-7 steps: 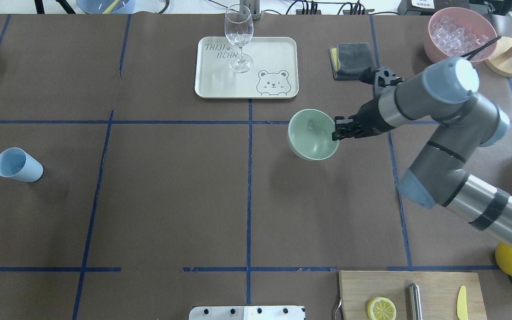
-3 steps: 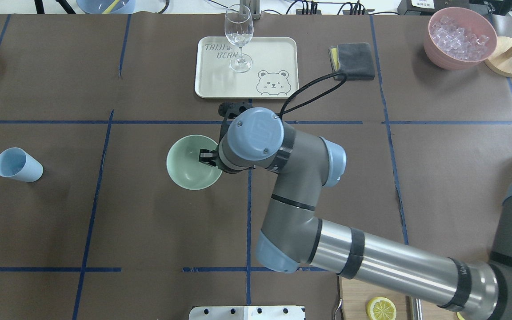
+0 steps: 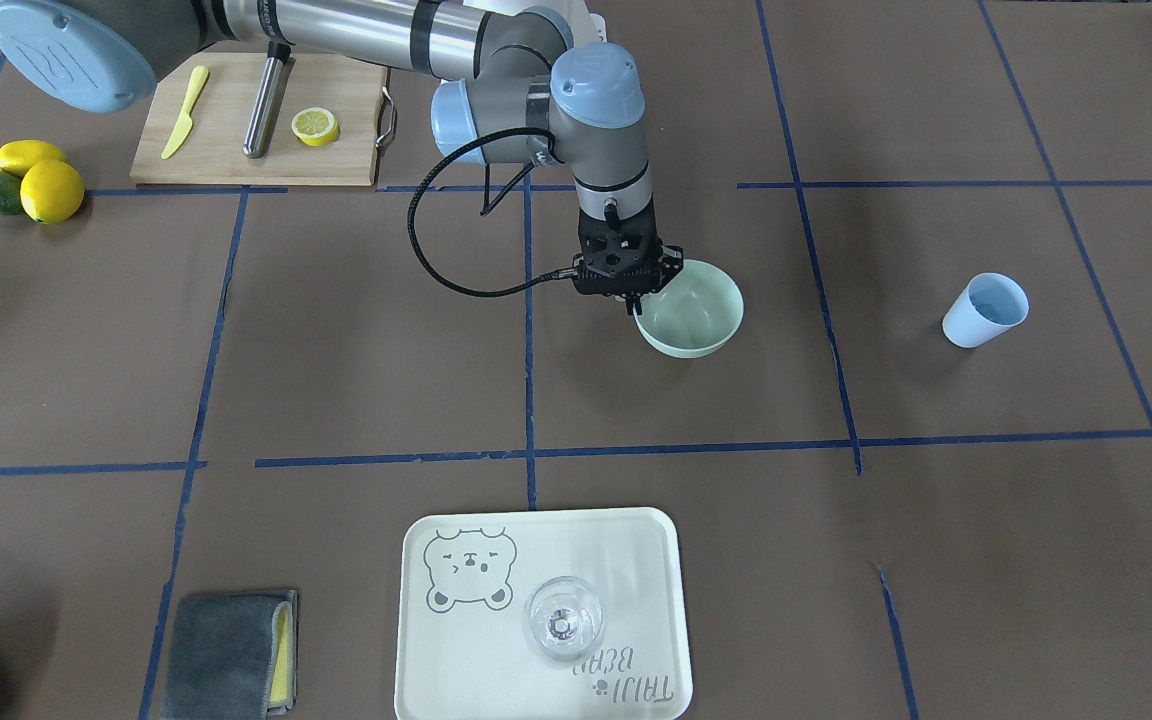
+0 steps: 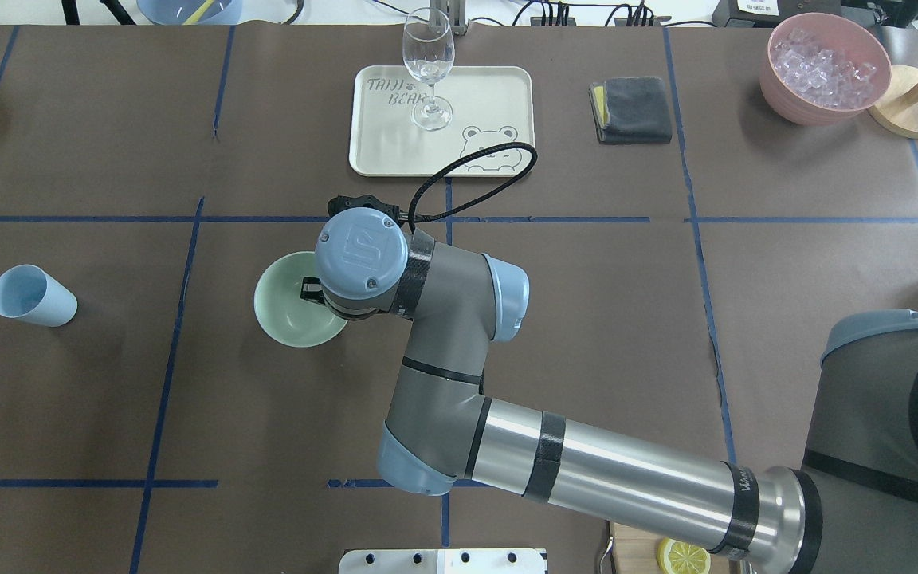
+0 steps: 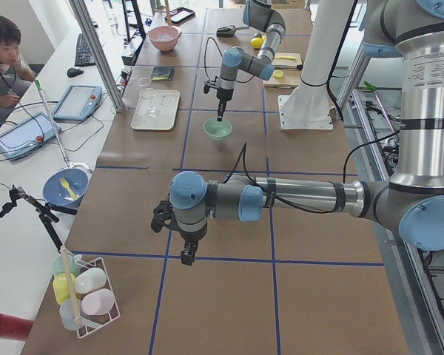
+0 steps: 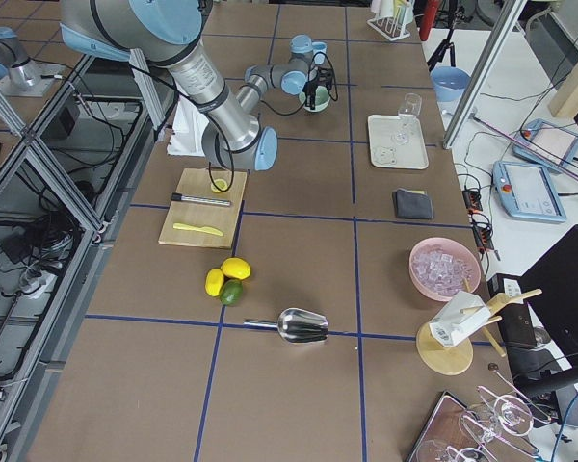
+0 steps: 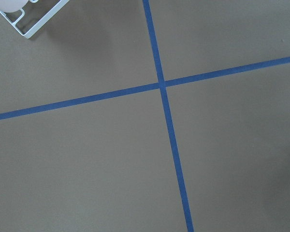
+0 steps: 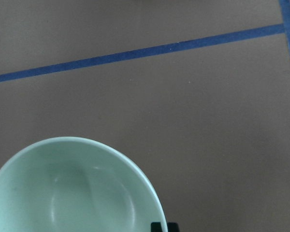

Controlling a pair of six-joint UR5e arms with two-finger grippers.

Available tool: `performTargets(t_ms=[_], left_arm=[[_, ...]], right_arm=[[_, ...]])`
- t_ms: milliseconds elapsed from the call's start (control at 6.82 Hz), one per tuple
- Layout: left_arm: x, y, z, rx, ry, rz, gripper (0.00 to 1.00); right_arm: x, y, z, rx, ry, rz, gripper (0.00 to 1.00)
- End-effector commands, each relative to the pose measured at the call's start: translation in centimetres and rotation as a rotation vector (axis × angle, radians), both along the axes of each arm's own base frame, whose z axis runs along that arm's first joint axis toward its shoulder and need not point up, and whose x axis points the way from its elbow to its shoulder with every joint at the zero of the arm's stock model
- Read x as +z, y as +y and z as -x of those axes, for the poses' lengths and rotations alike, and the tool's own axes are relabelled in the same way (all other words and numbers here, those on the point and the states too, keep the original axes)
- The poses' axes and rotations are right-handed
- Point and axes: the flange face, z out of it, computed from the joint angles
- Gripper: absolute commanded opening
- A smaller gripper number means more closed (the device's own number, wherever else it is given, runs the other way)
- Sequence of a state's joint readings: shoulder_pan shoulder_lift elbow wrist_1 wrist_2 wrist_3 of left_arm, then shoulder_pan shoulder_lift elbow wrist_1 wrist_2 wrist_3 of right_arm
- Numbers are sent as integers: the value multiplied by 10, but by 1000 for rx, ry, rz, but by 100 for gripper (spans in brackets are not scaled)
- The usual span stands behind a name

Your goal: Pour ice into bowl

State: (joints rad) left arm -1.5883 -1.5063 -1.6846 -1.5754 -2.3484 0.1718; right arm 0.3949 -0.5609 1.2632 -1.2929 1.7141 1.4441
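The pale mint-green bowl (image 4: pixel 284 315) is left of the table's centre line, also seen from across the table as the bowl (image 3: pixel 696 315). My right gripper (image 3: pixel 632 301) comes down from above and is shut on the bowl's rim; my wrist hides most of it in the overhead view. The right wrist view shows the bowl (image 8: pixel 72 188) with nothing in it and a dark fingertip (image 8: pixel 158 226) at its edge. A light blue cup (image 4: pixel 33 296) stands far left. I cannot make out any ice in it. My left gripper (image 5: pixel 185 257) hangs over bare table and I cannot tell its state.
A tray (image 4: pixel 499 88) with a wine glass (image 4: pixel 428 64) sits at the back, a grey cloth (image 4: pixel 632 109) and a pink bowl (image 4: pixel 824 68) of crushed ice to its right. A cutting board (image 3: pixel 226 140) and lemons (image 3: pixel 51 190) lie near my base. A person (image 5: pixel 4 66) sits at the side.
My right arm has carried the bowl leftwards, from right of the centre line to left of it, closer to the blue cup. The cup has not moved.
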Motion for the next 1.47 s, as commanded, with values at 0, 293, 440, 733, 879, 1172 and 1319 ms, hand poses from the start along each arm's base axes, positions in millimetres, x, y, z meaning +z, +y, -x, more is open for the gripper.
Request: performTargets(t_ms=[0, 293, 440, 733, 879, 1172, 1319], left_arm=[[-1, 0, -1, 1, 6, -3, 100], [-2, -2, -7, 16, 3, -25, 100], [-2, -4, -21, 45, 3, -26, 100], [-7, -4, -22, 46, 6, -36, 100], [-13, -8, -22, 44, 8, -84, 100], [-23, -14, -22, 43, 9, -197, 100], [-29, -15, -22, 42, 9, -211, 100]], right_arm=[[7, -4, 1, 10, 28, 3, 100], [2, -44, -47, 35, 55, 30, 100], [10, -68, -114, -26, 97, 17, 100], [86, -92, -296, -151, 184, -77, 100], [129, -100, -389, -225, 196, -152, 100], [252, -90, -551, -319, 251, -221, 100], [325, -70, -622, -360, 295, -218, 100]])
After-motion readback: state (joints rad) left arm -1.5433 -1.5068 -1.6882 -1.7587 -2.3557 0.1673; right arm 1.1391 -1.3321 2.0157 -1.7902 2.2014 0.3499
